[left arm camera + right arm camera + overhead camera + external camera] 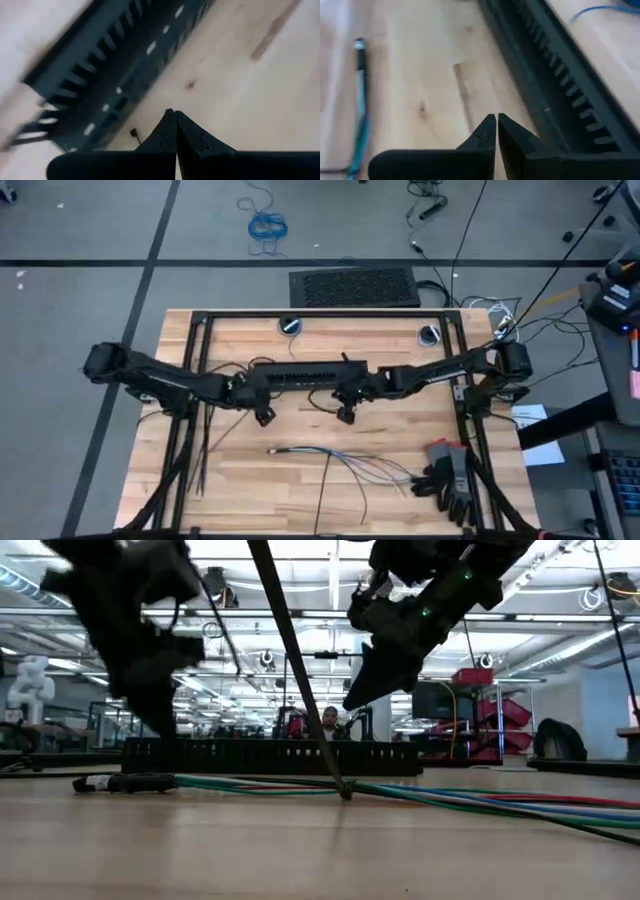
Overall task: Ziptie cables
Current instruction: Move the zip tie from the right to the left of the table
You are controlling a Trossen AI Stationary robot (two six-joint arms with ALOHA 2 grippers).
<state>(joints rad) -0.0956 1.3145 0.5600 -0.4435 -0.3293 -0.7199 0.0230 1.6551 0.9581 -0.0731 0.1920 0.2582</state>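
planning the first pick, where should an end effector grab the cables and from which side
Grip the cables just behind the dark joined end, coming straight down from above. There the wires run together as one narrow line flat on the table; toward the gloves they splay apart. The left end effector, shut and hovering above, looks closer.

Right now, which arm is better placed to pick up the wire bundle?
Probably left: its tool hangs nearer the wires than the right tool, though both are shut and empty.
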